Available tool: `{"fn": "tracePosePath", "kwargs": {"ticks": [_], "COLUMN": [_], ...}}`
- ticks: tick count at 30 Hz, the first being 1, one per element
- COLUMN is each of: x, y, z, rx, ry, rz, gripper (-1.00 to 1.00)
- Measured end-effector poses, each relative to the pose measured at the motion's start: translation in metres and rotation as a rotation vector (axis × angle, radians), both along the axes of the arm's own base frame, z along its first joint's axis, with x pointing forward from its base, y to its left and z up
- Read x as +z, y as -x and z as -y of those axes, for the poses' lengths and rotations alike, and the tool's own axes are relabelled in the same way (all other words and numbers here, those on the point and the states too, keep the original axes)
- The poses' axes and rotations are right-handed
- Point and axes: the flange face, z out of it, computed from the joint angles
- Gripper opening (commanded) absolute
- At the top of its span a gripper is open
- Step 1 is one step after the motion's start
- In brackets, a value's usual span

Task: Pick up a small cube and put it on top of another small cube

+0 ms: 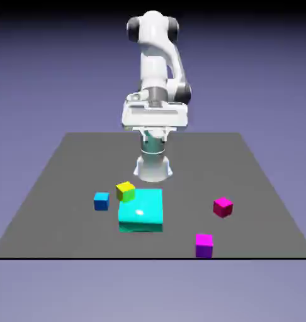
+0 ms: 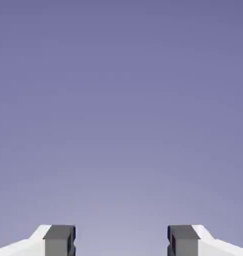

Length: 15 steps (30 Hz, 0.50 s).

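The small cube, magenta on top with purple sides, sits near the table's front edge toward the exterior view's right. The small blue cube rests on the table at the left of the middle. My gripper hangs high above the far part of the table, well away from both cubes. The hand view shows only the plain backdrop; my gripper is open there, its two grey fingertips standing far apart with nothing between them. Neither cube shows in the hand view.
A large cyan block lies mid-table, with a yellow-green small cube touching its far left corner. A pink-magenta cube with dark reddish sides stands to the right. The yellow-green cube rests on the block, the others on the grey table.
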Motion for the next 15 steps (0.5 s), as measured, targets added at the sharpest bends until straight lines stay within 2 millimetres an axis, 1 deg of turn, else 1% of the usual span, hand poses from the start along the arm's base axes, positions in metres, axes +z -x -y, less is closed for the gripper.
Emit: {"fn": "tracePosePath", "kwargs": {"ticks": [4,7,11,15], "x": [-0.044,-0.081,-0.130,-0.176], "y": [-0.019,-0.029,-0.037,-0.038], "z": [-0.022,-0.036,-0.052,-0.068], "rx": [-0.008,-0.016,-0.026,-0.034], "ry": [0.070,0.117,0.171,0.213], "rz": [-0.146,-0.249,-0.369,-0.464], "gripper": [0.00,0.00,0.00,0.00]}}
